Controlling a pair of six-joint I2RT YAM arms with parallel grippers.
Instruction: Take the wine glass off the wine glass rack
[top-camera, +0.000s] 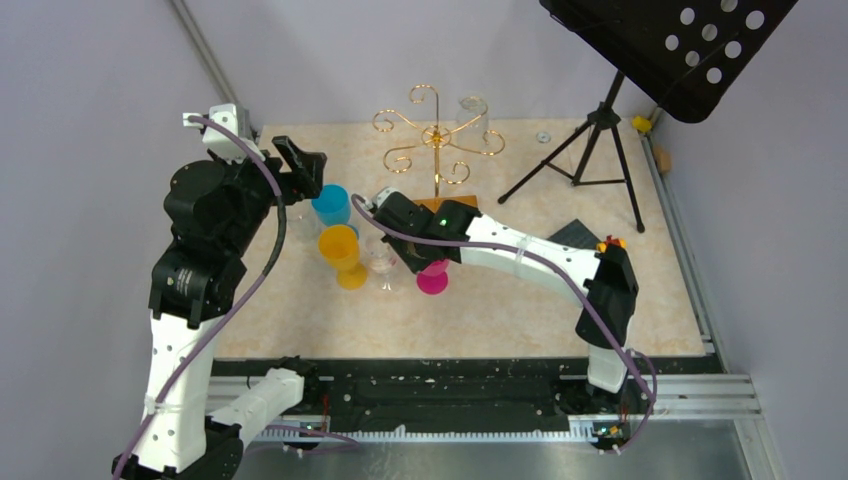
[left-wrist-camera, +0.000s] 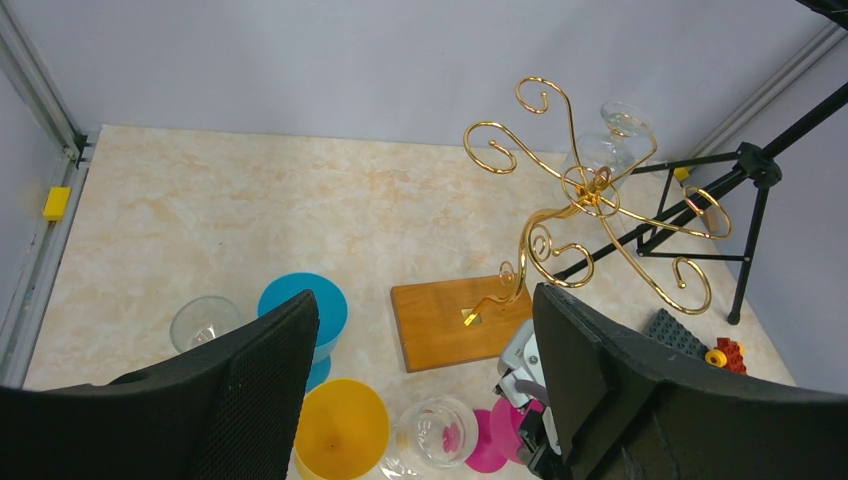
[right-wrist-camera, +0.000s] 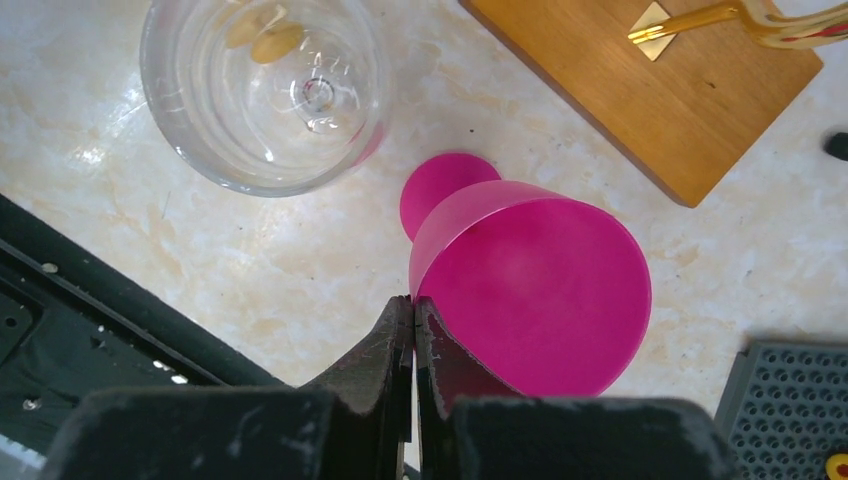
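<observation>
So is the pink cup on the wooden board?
No, the pink cup is on the table, with a gap between it and the board.

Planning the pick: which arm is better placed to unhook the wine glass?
Left: left pincer is open and faces the wine glass on the rack; right pincer is shut, low by the pink cup.

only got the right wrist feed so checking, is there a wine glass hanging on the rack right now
observer: yes, one clear wine glass hangs on the far right arm of the wine glass rack.
operator: where's the left hand
observer: the left hand is open, near the blue cup, short of the rack.
operator: anything standing by the rack
observer: a black music stand stands to its right.
</observation>
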